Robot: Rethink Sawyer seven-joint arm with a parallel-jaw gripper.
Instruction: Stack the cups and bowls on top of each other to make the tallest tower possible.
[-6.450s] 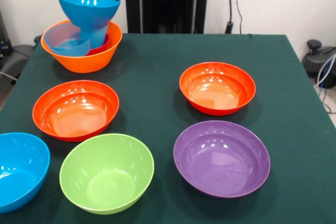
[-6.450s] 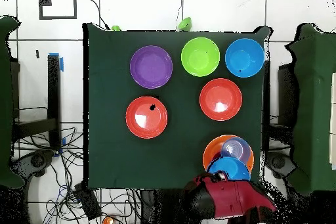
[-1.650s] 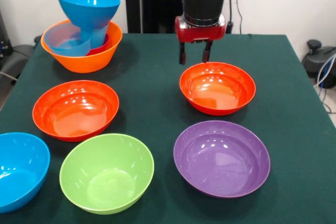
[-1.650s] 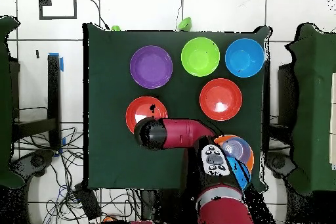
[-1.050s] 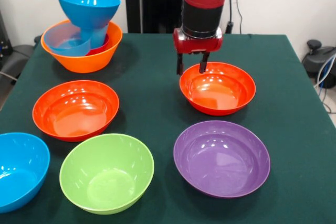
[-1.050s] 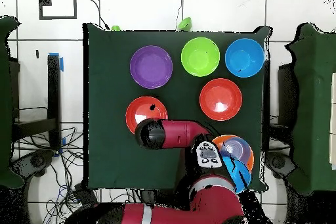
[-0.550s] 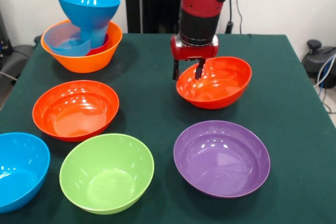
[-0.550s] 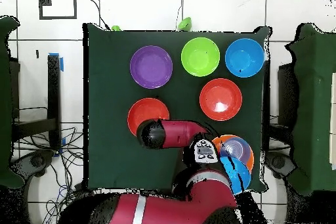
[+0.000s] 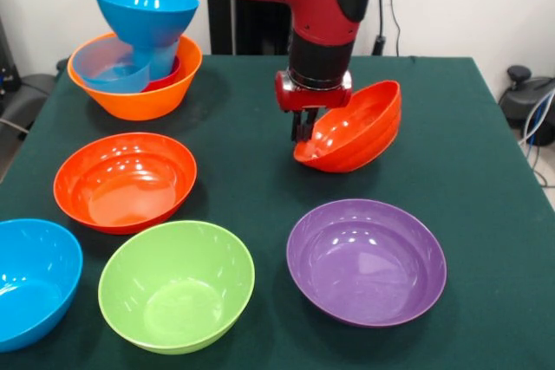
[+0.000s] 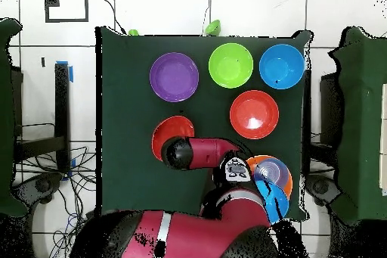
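Observation:
My gripper (image 9: 303,132) is shut on the rim of a red-orange bowl (image 9: 355,127) at mid-table. The bowl is tilted on edge, with its lower side at or just above the cloth. In the overhead view this bowl (image 10: 168,135) shows beside the arm's wrist. At the back left an orange bowl (image 9: 143,101) holds a light-blue tumbler (image 9: 108,67) on its side, a small red cup (image 9: 171,75) and a blue bowl (image 9: 146,10) perched on top. A second red-orange bowl (image 9: 126,181), a second blue bowl (image 9: 30,279), a lime green bowl (image 9: 176,285) and a purple bowl (image 9: 366,261) sit upright and apart.
The green table (image 9: 468,162) has open cloth to the right of the held bowl. In the overhead view the purple (image 10: 174,76), green (image 10: 230,65) and blue (image 10: 281,65) bowls line the far edge. Cables and equipment lie off the table's sides.

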